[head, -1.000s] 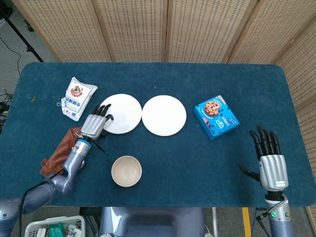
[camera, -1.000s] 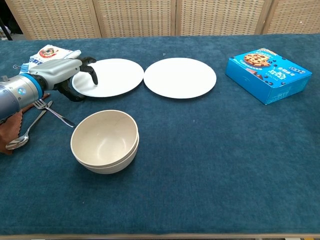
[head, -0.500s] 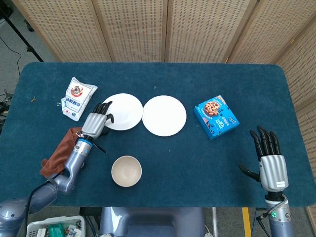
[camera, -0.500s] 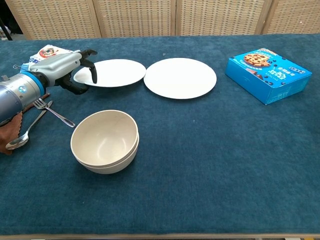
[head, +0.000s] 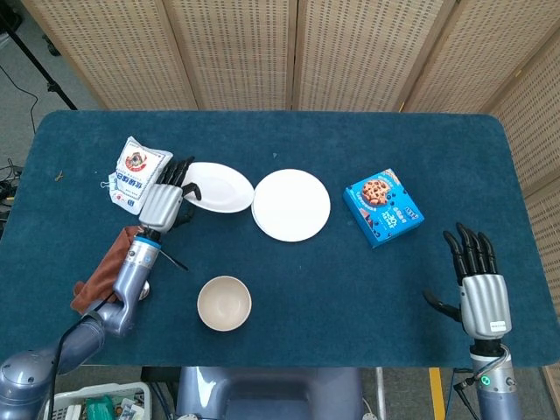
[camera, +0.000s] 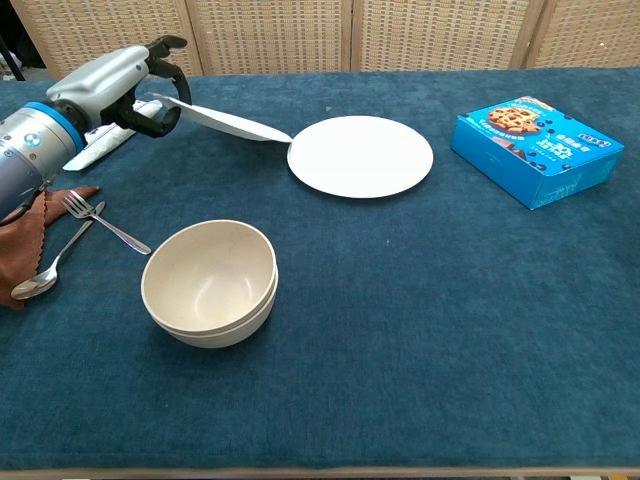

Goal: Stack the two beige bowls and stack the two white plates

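Note:
My left hand grips the left rim of a white plate and holds it tilted, its left side raised off the table and its right edge low beside the second white plate, which lies flat. The two beige bowls sit nested one inside the other near the front edge. My right hand hovers at the front right, fingers spread, holding nothing; the chest view does not show it.
A blue cookie box lies right of the plates. A white snack bag sits behind my left hand. A fork and spoon lie by a brown cloth at the left.
My left hand has lifted the left plate's rim, tilting it from flat on the table to raised on its left side. The right hand, bowls and other plate have stayed put.

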`<state>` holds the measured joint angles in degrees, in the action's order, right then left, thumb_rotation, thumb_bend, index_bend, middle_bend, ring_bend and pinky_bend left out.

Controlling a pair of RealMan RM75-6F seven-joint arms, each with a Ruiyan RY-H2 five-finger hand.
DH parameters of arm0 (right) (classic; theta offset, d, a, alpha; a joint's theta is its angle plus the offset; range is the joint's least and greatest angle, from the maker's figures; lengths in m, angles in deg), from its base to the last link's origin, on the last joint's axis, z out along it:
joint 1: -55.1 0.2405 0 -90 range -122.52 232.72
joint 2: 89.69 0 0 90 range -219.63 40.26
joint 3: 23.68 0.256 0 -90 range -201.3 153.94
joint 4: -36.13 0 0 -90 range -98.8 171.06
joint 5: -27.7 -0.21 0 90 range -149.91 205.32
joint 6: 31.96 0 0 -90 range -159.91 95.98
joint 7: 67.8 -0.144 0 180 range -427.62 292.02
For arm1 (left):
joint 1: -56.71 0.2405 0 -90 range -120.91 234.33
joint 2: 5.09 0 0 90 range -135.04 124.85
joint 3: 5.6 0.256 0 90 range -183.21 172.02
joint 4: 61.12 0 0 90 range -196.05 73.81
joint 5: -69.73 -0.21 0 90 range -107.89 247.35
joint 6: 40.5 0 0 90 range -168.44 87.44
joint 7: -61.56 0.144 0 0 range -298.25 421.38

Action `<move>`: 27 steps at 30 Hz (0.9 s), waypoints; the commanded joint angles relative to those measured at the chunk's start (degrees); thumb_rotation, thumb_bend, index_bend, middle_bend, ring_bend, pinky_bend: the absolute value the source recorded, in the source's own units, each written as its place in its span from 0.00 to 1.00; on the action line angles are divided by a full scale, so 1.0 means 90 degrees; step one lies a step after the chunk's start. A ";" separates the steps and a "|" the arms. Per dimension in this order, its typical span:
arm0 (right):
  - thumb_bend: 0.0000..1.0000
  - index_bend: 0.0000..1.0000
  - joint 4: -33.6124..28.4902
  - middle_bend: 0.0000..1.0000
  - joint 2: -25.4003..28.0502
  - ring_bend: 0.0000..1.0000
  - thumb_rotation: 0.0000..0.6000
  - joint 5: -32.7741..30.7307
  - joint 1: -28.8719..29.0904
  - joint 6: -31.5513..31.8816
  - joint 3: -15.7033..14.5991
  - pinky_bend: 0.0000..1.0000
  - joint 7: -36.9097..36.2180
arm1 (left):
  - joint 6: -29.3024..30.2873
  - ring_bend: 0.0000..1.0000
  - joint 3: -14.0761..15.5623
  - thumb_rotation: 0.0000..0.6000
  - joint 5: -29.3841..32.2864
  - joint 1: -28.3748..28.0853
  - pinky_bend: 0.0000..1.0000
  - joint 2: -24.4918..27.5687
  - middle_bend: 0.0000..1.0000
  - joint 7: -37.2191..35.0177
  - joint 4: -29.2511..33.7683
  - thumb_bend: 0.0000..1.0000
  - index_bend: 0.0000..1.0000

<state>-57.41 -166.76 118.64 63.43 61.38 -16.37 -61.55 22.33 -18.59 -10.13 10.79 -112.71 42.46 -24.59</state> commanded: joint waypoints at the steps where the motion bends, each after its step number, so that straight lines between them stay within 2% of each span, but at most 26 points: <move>1: 0.00 0.00 0.0002 0.00 0.0003 0.00 1.00 -0.0004 -0.0001 -0.0004 0.0007 0.00 -0.0006 | 0.0074 0.00 -0.0026 1.00 -0.0027 -0.0039 0.00 0.0023 0.00 -0.0006 0.0026 0.54 0.95; 12: 0.00 0.00 0.0012 0.00 0.0022 0.00 1.00 -0.0042 -0.0009 -0.0036 0.0042 0.00 -0.0065 | 0.0676 0.00 -0.0355 1.00 -0.0095 -0.0317 0.00 0.0173 0.00 0.0070 0.0689 0.54 0.96; 20: 0.00 0.00 0.0014 0.00 0.0027 0.00 1.00 -0.0068 -0.0010 -0.0067 0.0061 0.00 -0.0099 | 0.0760 0.00 -0.0557 1.00 -0.0114 -0.0627 0.00 0.0257 0.00 0.0473 0.1394 0.53 0.96; 27: 0.00 0.00 0.0047 0.00 0.0026 0.00 1.00 -0.0152 -0.0001 -0.0132 0.0093 0.00 -0.0158 | 0.0720 0.00 -0.0982 1.00 -0.0028 -0.1177 0.00 0.0236 0.00 0.1060 0.1834 0.54 0.96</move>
<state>-57.01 -166.53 117.28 63.41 60.21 -15.55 -62.96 28.97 -26.44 -10.68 1.31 -110.45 50.90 -8.80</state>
